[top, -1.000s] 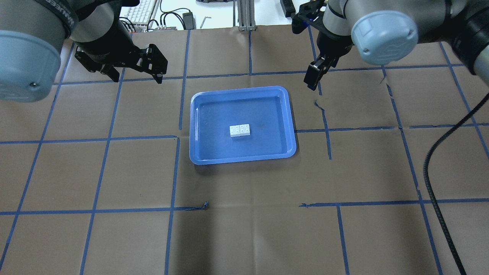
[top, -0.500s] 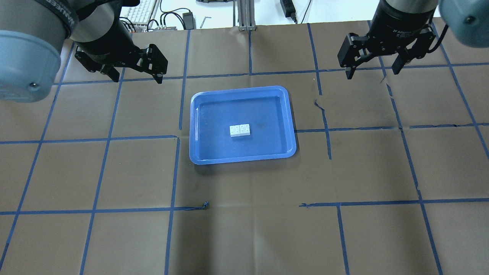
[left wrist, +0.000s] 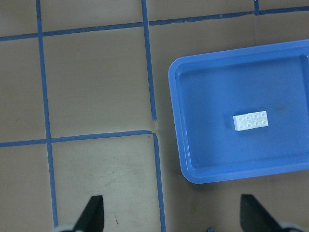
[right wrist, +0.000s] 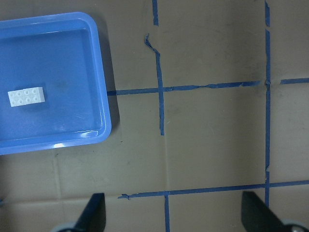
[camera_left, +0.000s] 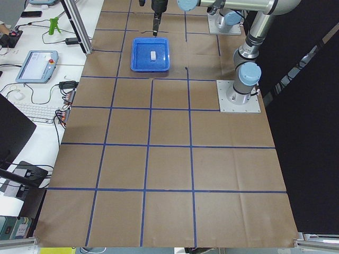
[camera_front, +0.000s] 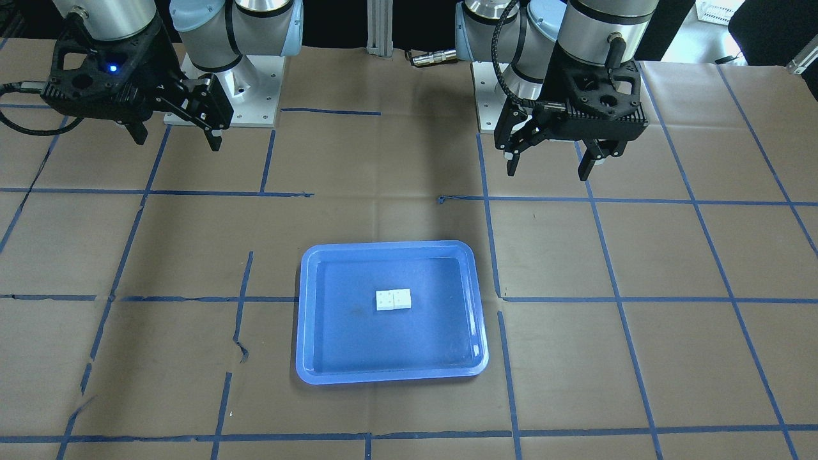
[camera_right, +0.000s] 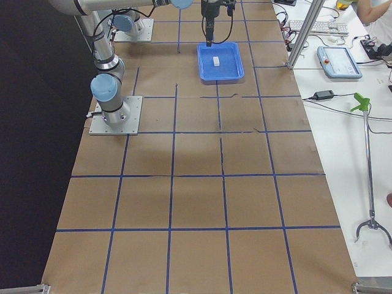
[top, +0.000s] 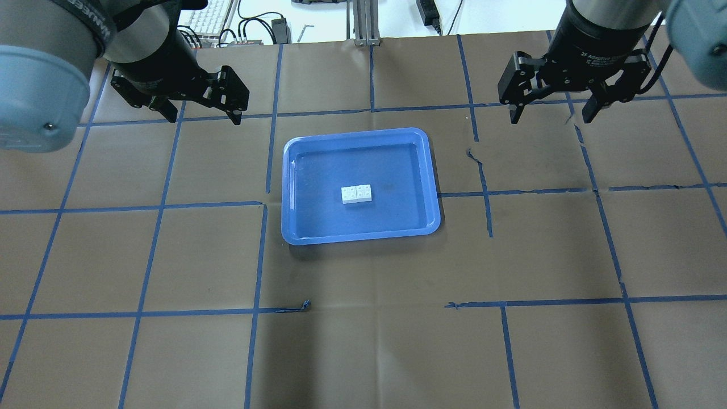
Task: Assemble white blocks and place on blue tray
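The two white blocks (top: 356, 194) lie joined side by side, studs up, near the middle of the blue tray (top: 329, 165). They also show in the front view (camera_front: 393, 299) on the tray (camera_front: 358, 338), and in both wrist views (left wrist: 250, 121) (right wrist: 27, 96). My left gripper (top: 204, 117) (camera_front: 547, 171) hangs open and empty above the table, behind and left of the tray. My right gripper (top: 551, 119) (camera_front: 177, 142) hangs open and empty behind and right of the tray. Neither gripper touches anything.
The table is covered in brown paper with a blue tape grid (top: 488, 193), torn in places. A keyboard and cables (top: 216, 20) and an aluminium post (top: 363, 23) stand beyond the far edge. The robot bases (camera_front: 223, 96) are at the near side.
My right gripper has swung from beside the tray's far right corner out to the right and turned so both fingers show. The left gripper and the blocks have not moved.
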{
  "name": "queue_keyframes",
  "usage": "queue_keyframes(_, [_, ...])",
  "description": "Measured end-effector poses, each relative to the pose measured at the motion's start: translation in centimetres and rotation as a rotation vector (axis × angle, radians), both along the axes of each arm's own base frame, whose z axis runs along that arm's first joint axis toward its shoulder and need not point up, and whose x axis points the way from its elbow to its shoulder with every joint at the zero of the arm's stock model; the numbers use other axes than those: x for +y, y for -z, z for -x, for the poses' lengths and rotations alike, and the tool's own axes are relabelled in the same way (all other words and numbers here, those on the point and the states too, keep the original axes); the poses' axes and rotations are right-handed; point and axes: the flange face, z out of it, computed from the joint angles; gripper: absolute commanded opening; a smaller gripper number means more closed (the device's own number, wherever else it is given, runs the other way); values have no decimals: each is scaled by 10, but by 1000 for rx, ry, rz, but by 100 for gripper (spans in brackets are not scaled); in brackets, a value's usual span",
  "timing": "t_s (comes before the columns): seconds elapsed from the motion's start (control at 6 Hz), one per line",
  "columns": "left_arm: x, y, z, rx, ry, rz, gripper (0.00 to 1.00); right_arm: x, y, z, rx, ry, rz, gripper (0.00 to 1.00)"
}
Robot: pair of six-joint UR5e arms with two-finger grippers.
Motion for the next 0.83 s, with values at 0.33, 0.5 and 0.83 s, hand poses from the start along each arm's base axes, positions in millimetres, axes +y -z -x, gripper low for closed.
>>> queue_keyframes(0.33, [0, 0, 0, 0, 0, 0, 99, -2, 1, -3, 0, -25, 2, 100])
queue_keyframes(0.5, [0, 0, 0, 0, 0, 0, 99, -4, 2, -1, 1, -39, 2, 100])
queue_keyframes(0.83, [0, 0, 0, 0, 0, 0, 99, -5, 3, 0, 0, -45, 2, 100])
